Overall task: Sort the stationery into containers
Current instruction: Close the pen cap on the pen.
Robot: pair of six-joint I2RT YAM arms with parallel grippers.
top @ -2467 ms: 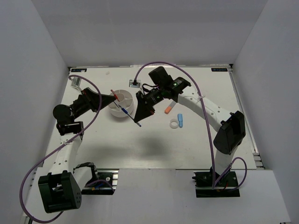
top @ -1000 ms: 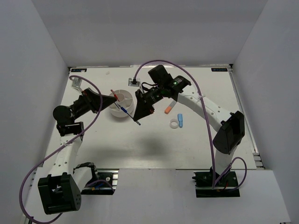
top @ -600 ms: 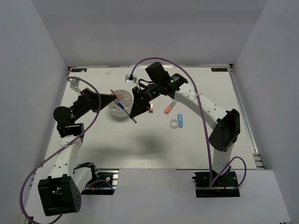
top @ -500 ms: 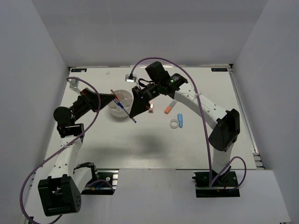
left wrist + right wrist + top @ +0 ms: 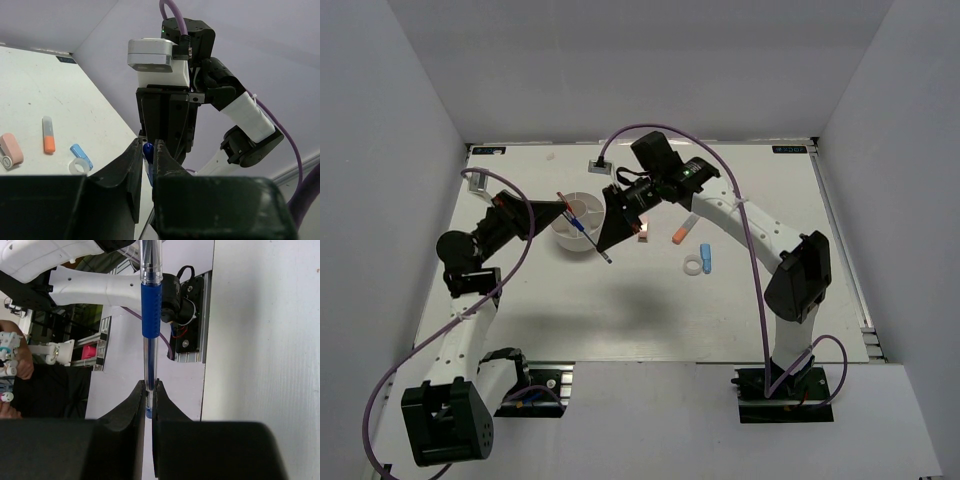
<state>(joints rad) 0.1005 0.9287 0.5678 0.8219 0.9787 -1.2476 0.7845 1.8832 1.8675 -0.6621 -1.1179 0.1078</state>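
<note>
Sitting left of centre on the table (image 5: 650, 310): round white tub (image 5: 565, 241). Right gripper (image 5: 601, 240) at its right rim, jaws pinched tight on thin blue pen (image 5: 588, 236), which slants across the near-right rim. Left gripper (image 5: 564, 208) at the tub's left side, jaws together; any load, cannot tell. Further right lie orange-white stick (image 5: 679, 234), light-blue eraser (image 5: 706, 257) and, just beside it, white ring (image 5: 693, 266).
</note>
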